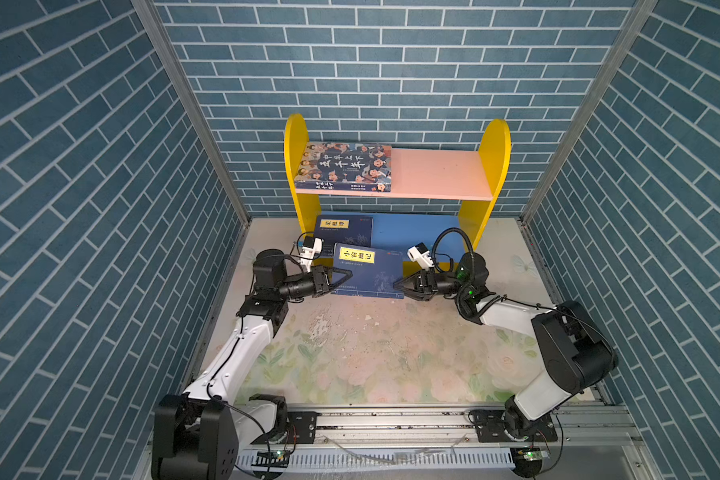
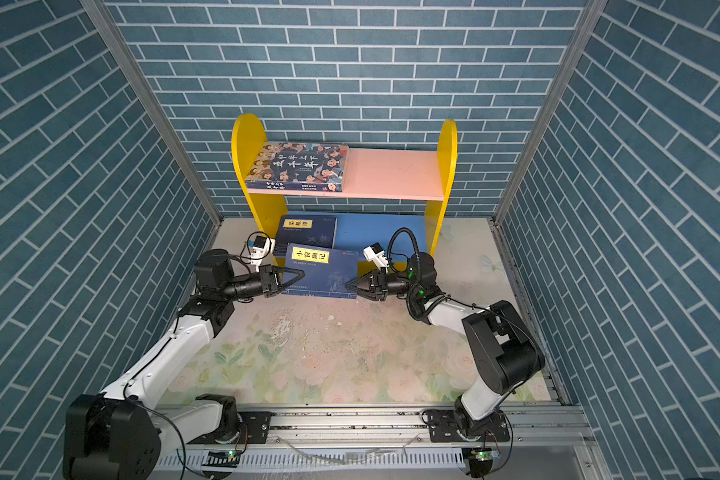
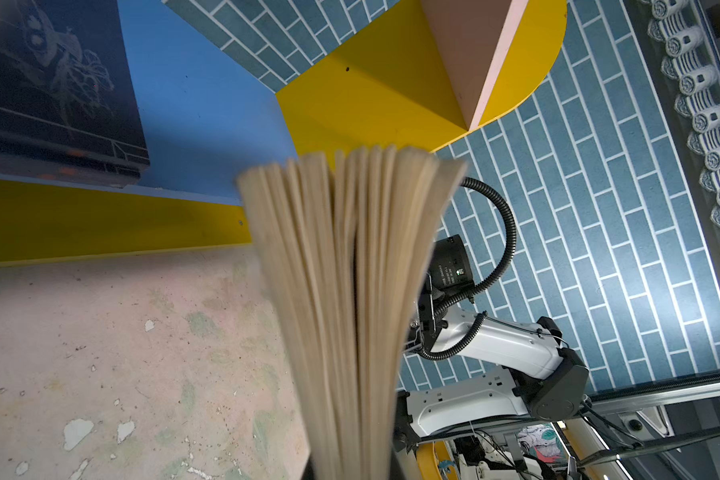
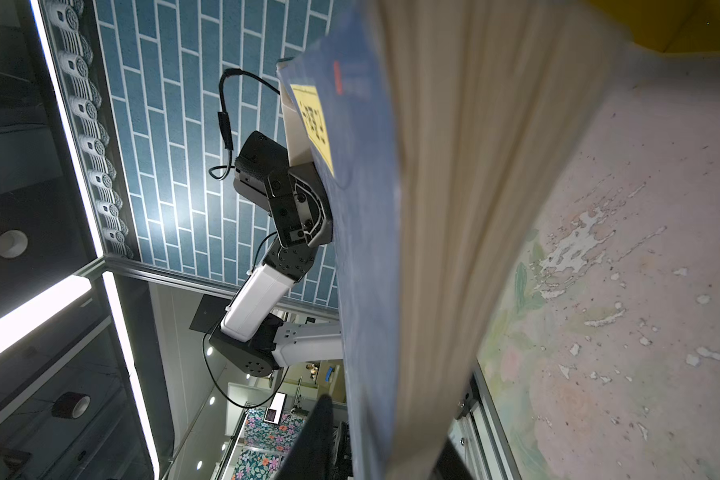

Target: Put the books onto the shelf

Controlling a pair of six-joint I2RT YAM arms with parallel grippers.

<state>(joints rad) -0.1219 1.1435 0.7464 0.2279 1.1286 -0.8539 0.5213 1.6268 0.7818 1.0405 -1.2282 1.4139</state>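
The flowery table [image 1: 371, 361] is closest, with worn white spots on it. Past it, the left gripper [image 1: 342, 275] and the right gripper [image 1: 399, 285] face each other. The front navy book [image 1: 371, 272] is between them, just in front of the shelf [image 1: 493, 153].

The left gripper is clamped tight on the book's left edge. The right wrist view shows one of its fingers [image 4: 312, 216] pressed on the blue cover, near the yellow label. The right gripper has the book's right edge between its two fingers. I cannot tell if they squeeze it.

Each wrist view shows something different. The left wrist view shows only the pale pages [image 3: 350, 270], spread like a fan. The right wrist view shows the blue cover [image 4: 362, 208] beside the pages.

Farther back, a second navy book [image 1: 344, 230] lies flat on the left part of the shelf's blue lower board. The left wrist view shows a corner of it [image 3: 51, 83].

Only the top views show the cartoon-face book [image 2: 296, 166]. It lies flat on the left half of the pink upper board. The blue brick wall [image 1: 391, 62] is behind it all.
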